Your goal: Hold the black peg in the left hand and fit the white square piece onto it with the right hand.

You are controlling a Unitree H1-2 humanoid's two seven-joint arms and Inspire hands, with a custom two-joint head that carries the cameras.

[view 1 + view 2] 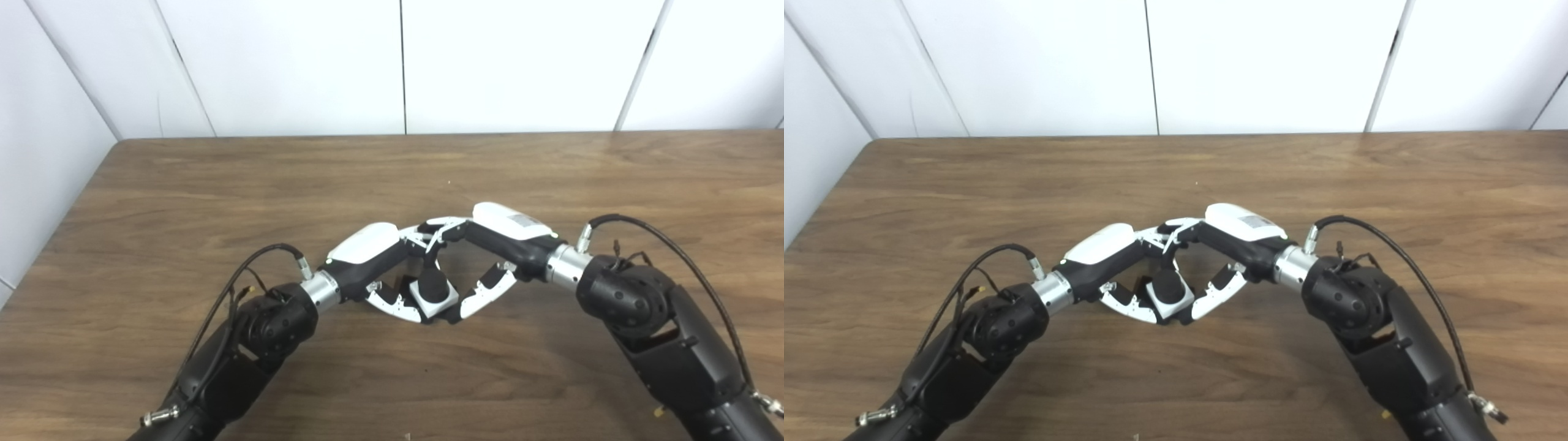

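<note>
The black peg [432, 280] stands between my two hands over the middle of the wooden table [392, 177]. The white square piece [438, 304] sits around the peg's lower end, with the peg's rounded black body showing through it. My left hand [373, 257] comes in from the left and is closed around the peg. My right hand [499, 242] comes in from the right and is part open at the white piece, its thumb [484, 294] near the piece's right side. The fingertips of both hands meet above the peg and hide its far end. The scene looks the same in the right eye view [1167, 283].
The brown wooden table runs to white wall panels [398, 61] at the back. Its left edge [55, 245] slants along the left of the picture. Black cables loop off both wrists [649, 233].
</note>
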